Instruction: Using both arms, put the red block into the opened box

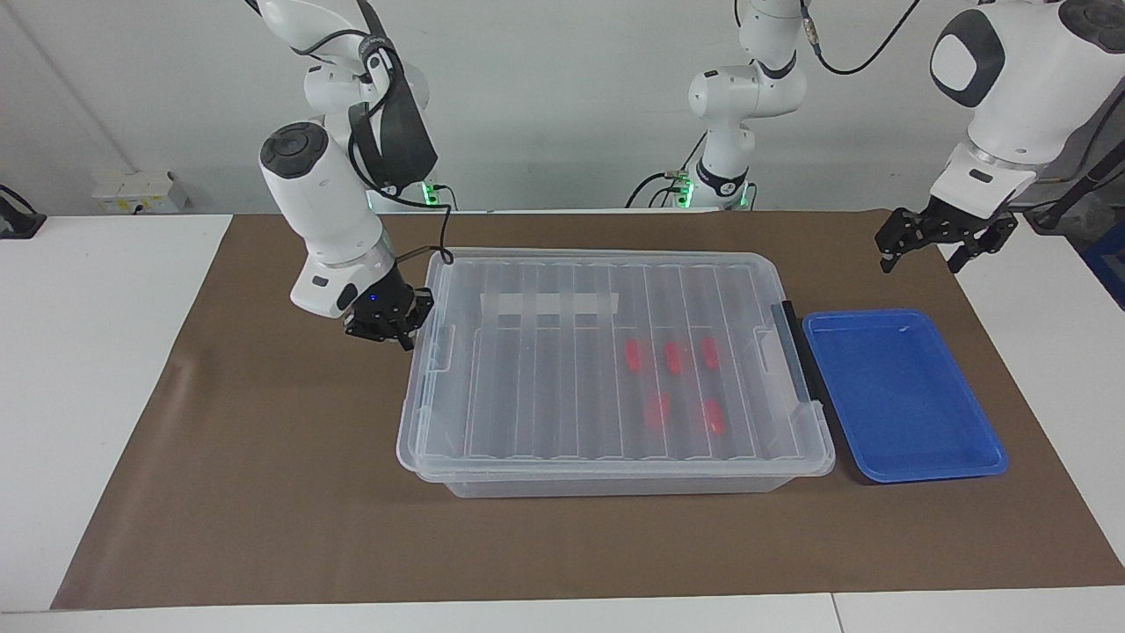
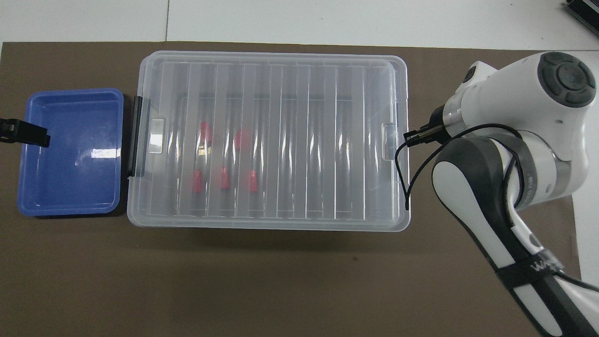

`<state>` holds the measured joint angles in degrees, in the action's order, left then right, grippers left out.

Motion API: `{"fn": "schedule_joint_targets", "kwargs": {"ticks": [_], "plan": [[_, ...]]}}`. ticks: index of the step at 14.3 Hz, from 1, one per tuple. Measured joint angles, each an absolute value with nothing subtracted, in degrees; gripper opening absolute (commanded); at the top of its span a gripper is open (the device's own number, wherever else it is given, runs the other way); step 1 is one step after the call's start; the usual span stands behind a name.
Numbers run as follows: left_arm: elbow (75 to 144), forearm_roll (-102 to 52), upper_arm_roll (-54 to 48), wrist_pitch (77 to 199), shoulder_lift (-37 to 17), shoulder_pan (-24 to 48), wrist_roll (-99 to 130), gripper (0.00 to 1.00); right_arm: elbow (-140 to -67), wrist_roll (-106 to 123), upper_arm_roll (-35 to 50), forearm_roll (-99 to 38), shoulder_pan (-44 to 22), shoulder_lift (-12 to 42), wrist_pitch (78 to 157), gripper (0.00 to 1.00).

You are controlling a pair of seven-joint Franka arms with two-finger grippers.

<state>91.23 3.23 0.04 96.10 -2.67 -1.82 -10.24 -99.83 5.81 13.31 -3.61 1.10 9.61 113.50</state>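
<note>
The large clear plastic box [image 1: 615, 479] had its ribbed see-through lid [image 1: 606, 352] lying flat on it, with five small red plastic blocks [image 1: 672, 356] visible through the lid, toward the left arm's end. The right hand [image 1: 387, 330], its fingers together, was right at the lid's end edge, so a sideways push could drag the whole box over the brown surface [image 1: 264, 492]. The left hand [image 1: 936, 242], fingers apart, hung near the shallow blue plastic tray [image 1: 905, 466], too distant to steady the box if it slid.

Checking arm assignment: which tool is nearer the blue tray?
Left. The left tool hangs open above the blue tray's robot-side edge; the right tool sits shut at the box's other end.
</note>
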Motion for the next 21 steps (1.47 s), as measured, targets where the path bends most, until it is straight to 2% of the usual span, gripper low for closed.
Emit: {"fn": "schedule_joint_targets", "kwargs": {"ticks": [4, 5, 6, 7, 12, 16, 21], "plan": [[91.24, 3.22, -0.08, 96.11, -2.66, -1.01, -10.24, 1.0, -99.81, 1.58, 11.58, -3.14, 1.62, 6.27, 109.45, 0.0], [91.24, 3.22, -0.12, 96.11, -2.66, -0.91, -10.24, 1.0, -99.81, 0.04, 10.94, -2.71, 1.81, 5.58, 108.64, 0.25], [91.24, 3.22, -0.16, 96.12, -2.65, -0.76, -10.24, 1.0, -99.82, -1.79, 10.18, -2.0, 1.81, 4.97, 108.06, 0.77], [91.24, 3.22, -0.15, 96.12, -2.64, -0.51, -10.24, 1.0, -99.81, -3.59, 9.3, -1.33, 1.71, 4.39, 107.81, 1.0], [91.24, 3.22, -0.19, 96.16, -2.63, -0.17, -10.24, 1.0, -98.87, -6.9, 4.93, -0.77, 0.37, 2.51, 107.26, 1.0], [91.24, 3.22, -0.2, 96.23, -2.22, -0.17, -10.24, 1.0, -94.28, -10.03, 3.05, -0.54, -0.65, 1.47, 100.55, 1.0], [91.23, 3.22, -0.15, 95.59, -1.13, -0.17, -10.24, 1.0, -92.4, -10.72, 0.74, 1.37, -0.56, -1.73, 94.38, 1.0]]}}
